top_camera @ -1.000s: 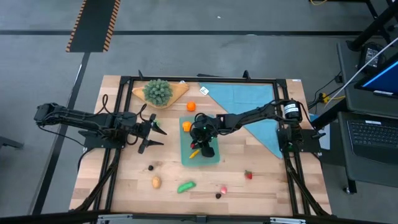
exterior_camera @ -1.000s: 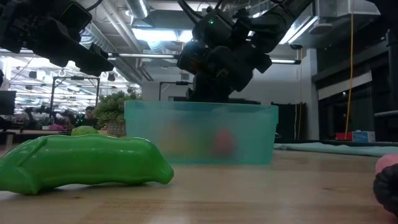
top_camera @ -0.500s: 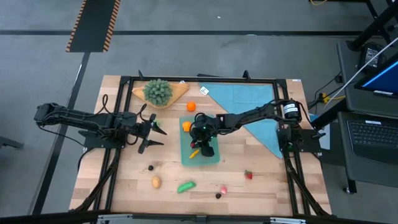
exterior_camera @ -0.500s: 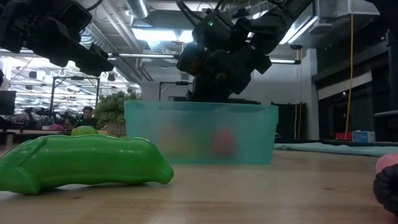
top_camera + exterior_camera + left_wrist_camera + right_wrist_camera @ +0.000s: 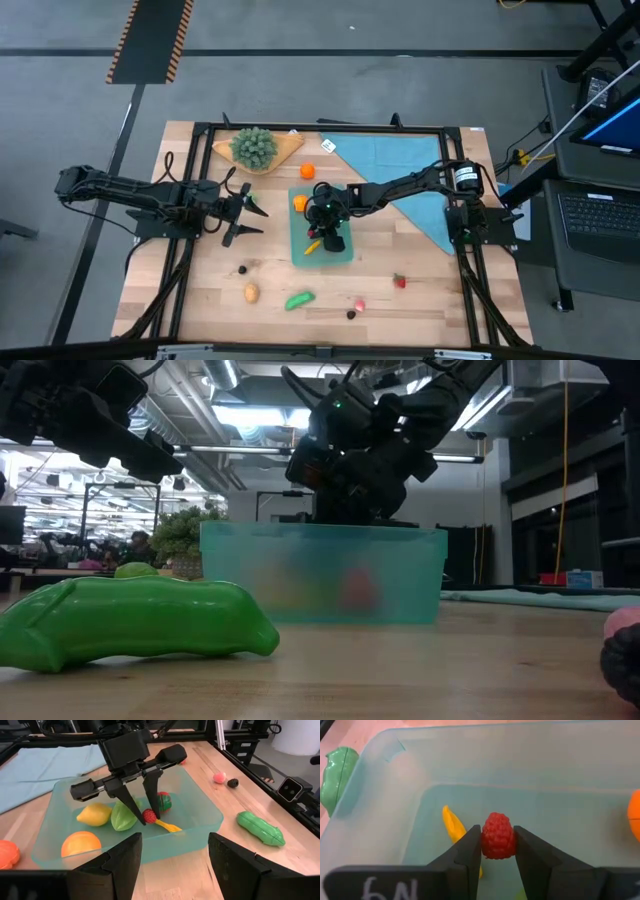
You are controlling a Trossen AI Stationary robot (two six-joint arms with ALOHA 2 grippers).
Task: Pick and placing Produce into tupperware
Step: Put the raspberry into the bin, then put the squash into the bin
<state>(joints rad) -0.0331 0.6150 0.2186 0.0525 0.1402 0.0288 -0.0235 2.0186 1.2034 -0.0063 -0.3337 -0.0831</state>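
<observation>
The tupperware (image 5: 345,258) (image 5: 210,815) (image 5: 320,575) stands mid-table, a teal translucent tub. In it lie a yellow lemon (image 5: 95,813), a green piece (image 5: 122,817), an orange (image 5: 80,844), a red-and-green piece (image 5: 164,802) and a thin yellow piece (image 5: 167,825). My right gripper (image 5: 497,845) (image 5: 148,819) reaches down into the tub, shut on a red raspberry (image 5: 497,836). My left gripper (image 5: 248,222) (image 5: 175,870) waits open at the table's left, level and aimed at the tub, with nothing between its fingers. My right gripper pinches the raspberry's two sides (image 5: 485,840) between its two fingertips (image 5: 470,851). The fingers slant down into the tub from the table's right side. The berry sits low inside the tupperware beside the thin yellow piece; whether it rests on the floor I cannot tell.
Loose produce lies on the near table: a green pea pod (image 5: 299,299), a brown potato (image 5: 250,292), a dark piece (image 5: 242,269), a strawberry (image 5: 400,281), a pink piece (image 5: 359,303). An orange (image 5: 307,171), a leafy bunch (image 5: 255,147) and a blue cloth (image 5: 400,165) lie behind the tub.
</observation>
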